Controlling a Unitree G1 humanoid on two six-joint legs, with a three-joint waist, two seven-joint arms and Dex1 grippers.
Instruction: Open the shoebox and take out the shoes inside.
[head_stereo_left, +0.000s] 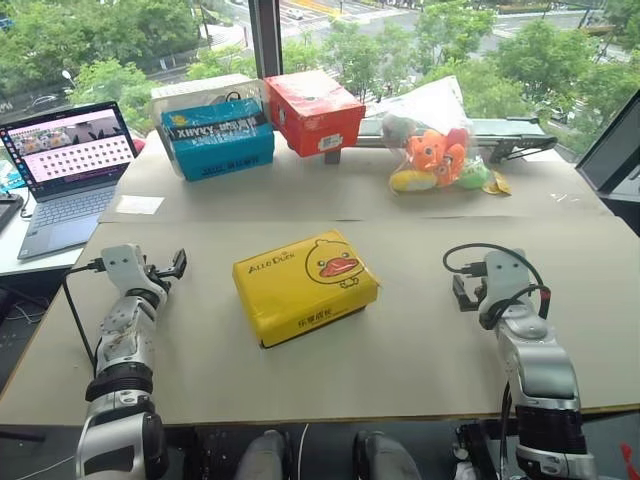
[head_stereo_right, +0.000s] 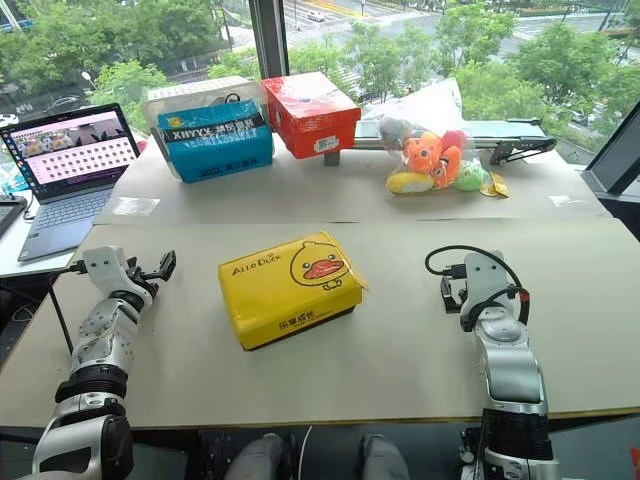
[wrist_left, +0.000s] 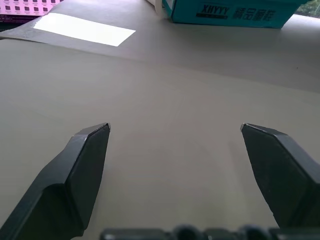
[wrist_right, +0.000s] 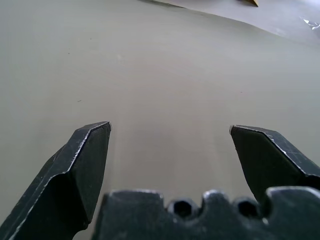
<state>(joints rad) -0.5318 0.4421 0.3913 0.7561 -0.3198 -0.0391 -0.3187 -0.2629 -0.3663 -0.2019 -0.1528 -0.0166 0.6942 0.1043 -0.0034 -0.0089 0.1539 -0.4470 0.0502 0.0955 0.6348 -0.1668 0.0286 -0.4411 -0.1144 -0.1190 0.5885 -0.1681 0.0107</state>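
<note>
Shoebox (head_stereo_left: 305, 286) lid closed, mid-table — left gripper (wrist_left: 175, 131), right gripper (wrist_right: 170, 129) both spread wide, empty.

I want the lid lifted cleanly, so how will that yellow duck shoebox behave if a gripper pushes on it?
The shoebox lies flat and low on the table, so it probably won't tip. Its glossy lid may be slippery. Resting free on smooth covering, it would likely slide rather than stay put.

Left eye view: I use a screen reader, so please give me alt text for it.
A closed yellow shoebox with a cartoon duck sits mid-table between the open, empty left gripper and right gripper. Behind it are a blue box, red box and bagged plush toys.
</note>
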